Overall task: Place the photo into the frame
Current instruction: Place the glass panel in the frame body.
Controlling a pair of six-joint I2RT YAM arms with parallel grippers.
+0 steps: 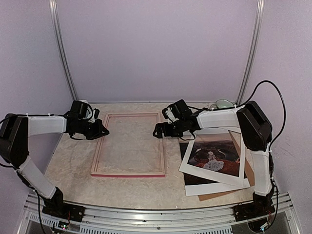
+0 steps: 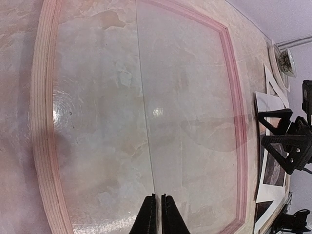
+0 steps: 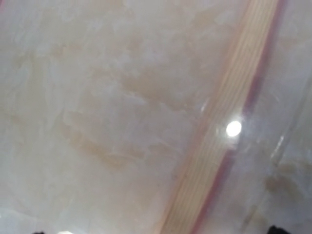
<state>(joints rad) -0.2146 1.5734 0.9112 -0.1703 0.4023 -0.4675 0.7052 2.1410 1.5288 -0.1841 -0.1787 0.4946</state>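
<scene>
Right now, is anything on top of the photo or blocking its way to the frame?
The white mat seems to lie tilted on the photo. Between it and the frame only the right end effector hovers.

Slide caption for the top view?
Shut left gripper and open right gripper flank the frame; photo lies beside it, not yet inserted.

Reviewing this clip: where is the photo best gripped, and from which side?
Take the photo by its near-left corner, which seems to stick out from under the white mat. Come in low from the left, where the open right gripper is. The print lies flat and mostly covered on the brown backing board, so that exposed border is probably the only free edge.
</scene>
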